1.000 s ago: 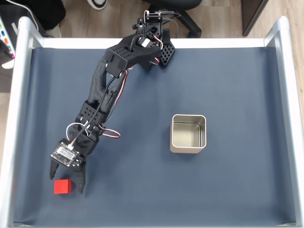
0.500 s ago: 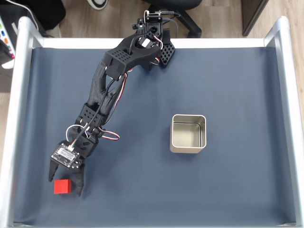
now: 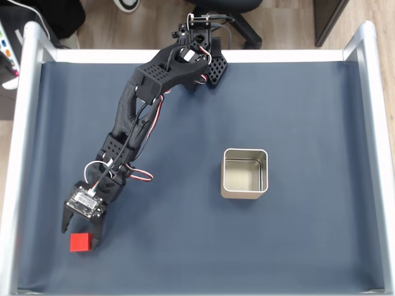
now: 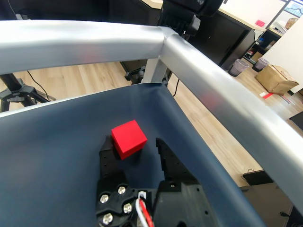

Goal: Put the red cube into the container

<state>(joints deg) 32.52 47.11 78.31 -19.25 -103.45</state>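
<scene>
Matte red cube (image 3: 80, 242), silvery metal container (image 3: 245, 174), matte black plastic gripper (image 3: 79, 233), dark cloth mat (image 3: 296, 111).

The fixed view looks straight down from high above, taking in the whole blue-covered table (image 3: 296, 246) with its silver rails. The wrist view sits low and close behind the jaws, facing outward toward a rail corner. Both share the red cube (image 3: 80, 242) (image 4: 128, 138).

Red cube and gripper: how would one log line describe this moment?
phase: closing in | gripper: open, around red cube | cube: on blue mat, not lifted | container: empty, just right of centre in fixed view
</scene>
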